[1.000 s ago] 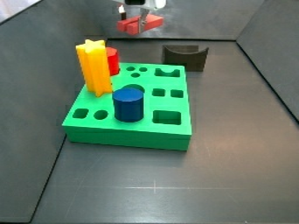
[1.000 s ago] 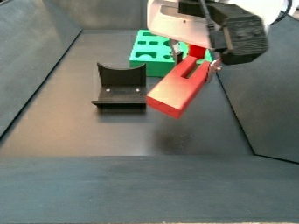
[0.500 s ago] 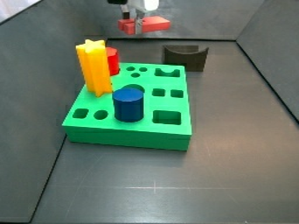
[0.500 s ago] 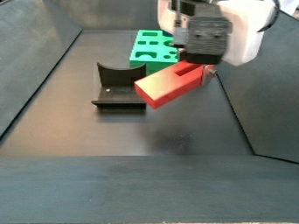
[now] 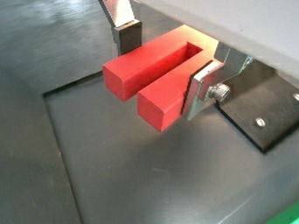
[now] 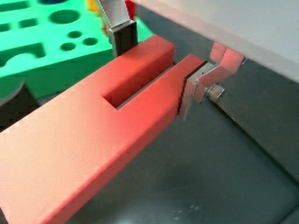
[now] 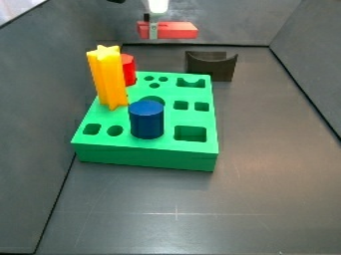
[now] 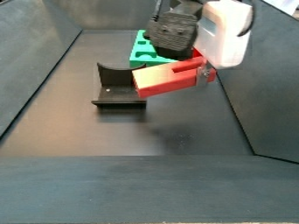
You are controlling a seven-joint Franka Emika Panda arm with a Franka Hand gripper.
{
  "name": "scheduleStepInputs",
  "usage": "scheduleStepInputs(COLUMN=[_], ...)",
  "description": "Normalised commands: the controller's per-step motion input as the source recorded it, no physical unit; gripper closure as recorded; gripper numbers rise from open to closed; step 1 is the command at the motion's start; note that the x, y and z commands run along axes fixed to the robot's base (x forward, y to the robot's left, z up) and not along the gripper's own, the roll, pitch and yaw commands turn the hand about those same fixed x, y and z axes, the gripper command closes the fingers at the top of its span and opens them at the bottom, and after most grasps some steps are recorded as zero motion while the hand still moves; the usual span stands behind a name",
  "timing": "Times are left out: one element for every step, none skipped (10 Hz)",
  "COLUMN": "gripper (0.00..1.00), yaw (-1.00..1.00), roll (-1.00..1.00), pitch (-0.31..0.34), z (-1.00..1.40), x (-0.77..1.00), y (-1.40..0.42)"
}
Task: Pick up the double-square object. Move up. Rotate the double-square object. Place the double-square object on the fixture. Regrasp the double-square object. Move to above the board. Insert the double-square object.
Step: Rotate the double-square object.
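The double-square object (image 8: 167, 79) is a long red block, held in the air almost level above and beside the fixture (image 8: 117, 86). My gripper (image 8: 194, 65) is shut on its slotted end. In both wrist views the silver fingers (image 5: 128, 37) (image 6: 197, 86) press the outer sides of the two prongs, with the gripper (image 5: 167, 61) (image 6: 158, 66) across the slot. In a side view the double-square object (image 7: 167, 31) and the gripper (image 7: 159, 24) hang high at the back, left of the fixture (image 7: 213, 64). The green board (image 7: 180, 149) (image 8: 145, 41) lies on the floor, apart from the block.
On the board stand a yellow peg (image 7: 106, 75), a short red cylinder (image 7: 128, 68) and a blue cylinder (image 7: 147, 118). Grey walls close in the floor on the sides. The fixture's base plate (image 5: 267, 118) shows past the block in a wrist view.
The wrist has turned, swinging the red block round level to point another way. The gripper has not moved sideways and stays shut on the block.
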Motion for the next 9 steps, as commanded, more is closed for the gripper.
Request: scheduleStepInputs(gripper=[1.00,1.00,1.00,1.00,1.00,1.00,1.00,1.00,1.00], yaw=[-1.00,-1.00,-1.00,-1.00,-1.00,-1.00,-1.00,-1.00,-1.00], roll=[-0.01,-0.01,-0.01,-0.01,-0.01,-0.01,-0.01,-0.01,-0.01], pitch=[-0.005,-0.005,-0.005,-0.006,-0.006,-0.006,-0.006,-0.007,-0.007], z=[-0.02,-0.02,-0.02,-0.02,-0.02,-0.02,-0.02,-0.02,-0.02], x=[0.01,0.01,0.01,0.01,0.01,0.01,0.01,0.01,0.01], y=[0.02,0.02,0.02,0.02,0.02,0.02,0.02,0.02,0.02])
